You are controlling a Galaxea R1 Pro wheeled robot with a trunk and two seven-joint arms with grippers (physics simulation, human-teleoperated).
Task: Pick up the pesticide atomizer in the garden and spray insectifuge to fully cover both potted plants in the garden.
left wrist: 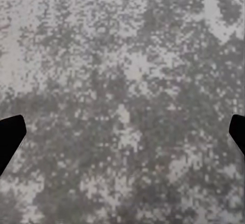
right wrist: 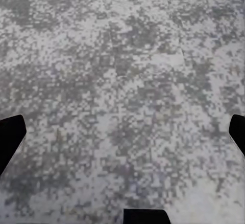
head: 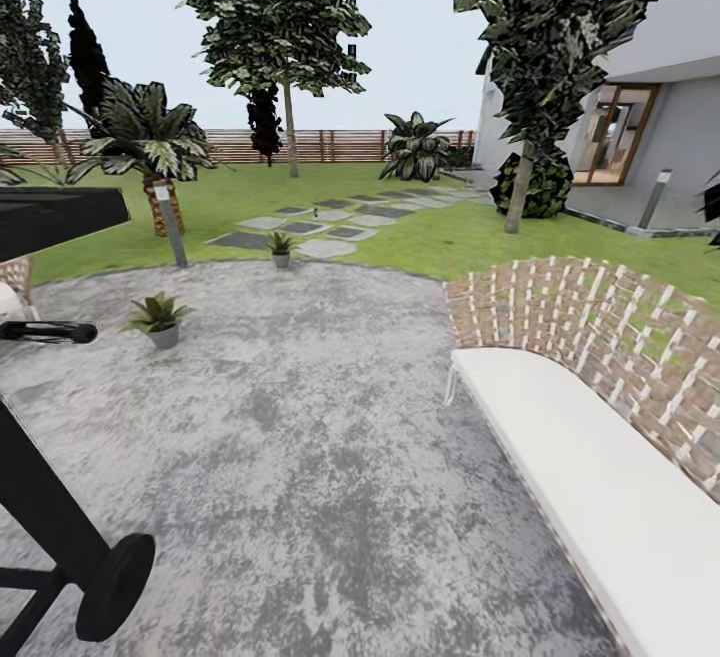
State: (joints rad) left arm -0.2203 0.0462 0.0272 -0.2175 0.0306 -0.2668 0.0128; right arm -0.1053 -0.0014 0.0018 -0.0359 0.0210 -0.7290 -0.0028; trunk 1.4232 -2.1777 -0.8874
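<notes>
I'm on the paved patio (head: 300,457), and this is the search leg: nothing picked up yet, by my reading. My left claw (left wrist: 122,132) hangs wide over bare speckled stone, holding nothing, its dark fingertips (left wrist: 10,134) at opposite edges of the wrist picture. My right claw (right wrist: 122,132) is the same, spread wide and empty above the paving.

From the head I can see both targets. The nearer potted plant (head: 158,319) sits on the patio, over to my left. The farther potted plant (head: 281,247) stands at the patio's far edge, just before the stepping stones (head: 320,222). A grey lamp post (head: 170,222) rises between them and the lawn, and a wicker chair (head: 600,387) with a white cushion fills my right side. Some black frame (head: 60,507) crosses my lower left.

The pesticide atomizer? It looks to be the small dark thing on the stepping stones. So the next move, I reckon, is driving straight ahead across the patio toward that slim bottle, then going in for it.

The wrist views give me paving texture up close; the head view gives the plants, fence and lawn.
</notes>
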